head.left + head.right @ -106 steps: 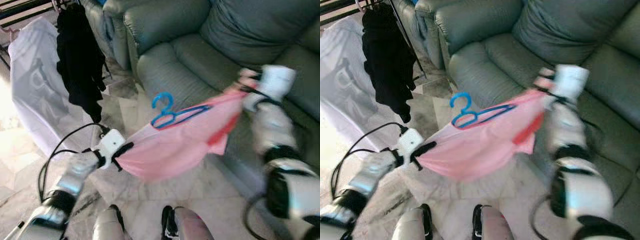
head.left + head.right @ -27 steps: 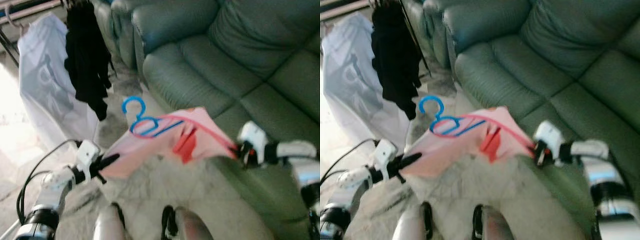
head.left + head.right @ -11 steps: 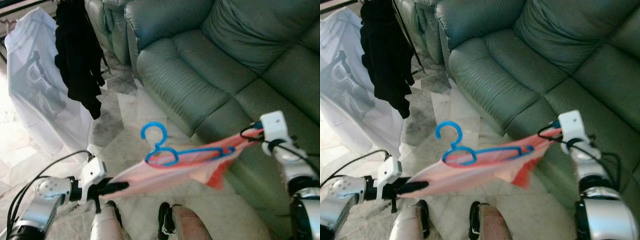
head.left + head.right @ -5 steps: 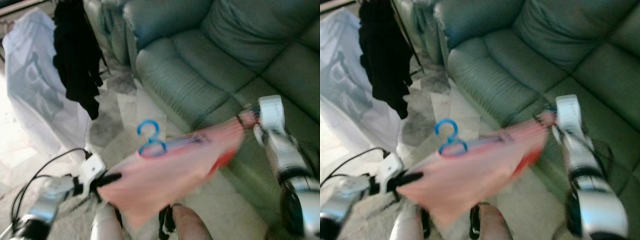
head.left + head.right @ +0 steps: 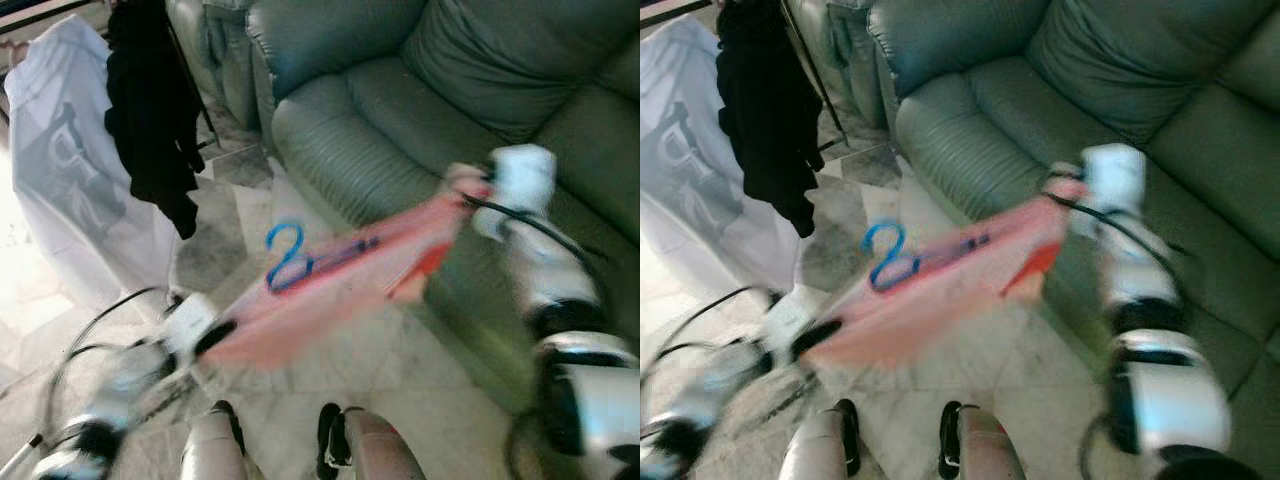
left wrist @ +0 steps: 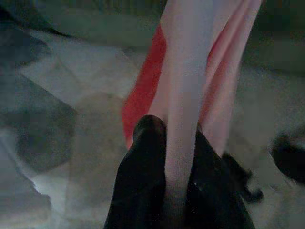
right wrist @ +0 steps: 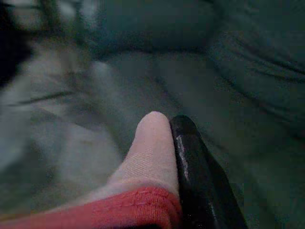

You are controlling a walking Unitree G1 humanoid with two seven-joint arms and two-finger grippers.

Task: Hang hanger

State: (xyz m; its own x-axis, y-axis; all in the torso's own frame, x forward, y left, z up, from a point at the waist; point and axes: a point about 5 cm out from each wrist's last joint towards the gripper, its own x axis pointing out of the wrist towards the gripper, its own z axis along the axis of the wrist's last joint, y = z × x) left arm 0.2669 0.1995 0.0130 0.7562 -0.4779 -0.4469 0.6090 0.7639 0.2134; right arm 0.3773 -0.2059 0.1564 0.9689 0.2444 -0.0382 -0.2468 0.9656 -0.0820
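Observation:
A pink garment (image 5: 340, 285) with red trim is stretched between my two grippers above the floor, blurred by motion. A blue plastic hanger (image 5: 290, 255) sits in its neck, hook up. My left gripper (image 5: 215, 335) is shut on the garment's lower left end; in the left wrist view the black fingers (image 6: 143, 176) pinch the pink cloth (image 6: 186, 95). My right gripper (image 5: 470, 190) is shut on the upper right end, over the sofa's edge; the right wrist view has pink cloth (image 7: 150, 148) against a black finger (image 7: 190, 162).
A green leather sofa (image 5: 420, 90) fills the right and back. At the left a rack holds a black garment (image 5: 150, 120) and a white printed shirt (image 5: 70, 180). Marble floor (image 5: 230, 220) lies between; my feet (image 5: 330, 440) are below.
My right gripper has come down and moved left, the garment still tilted up on the right. The left gripper stays low. The hanger shifted slightly down with the cloth.

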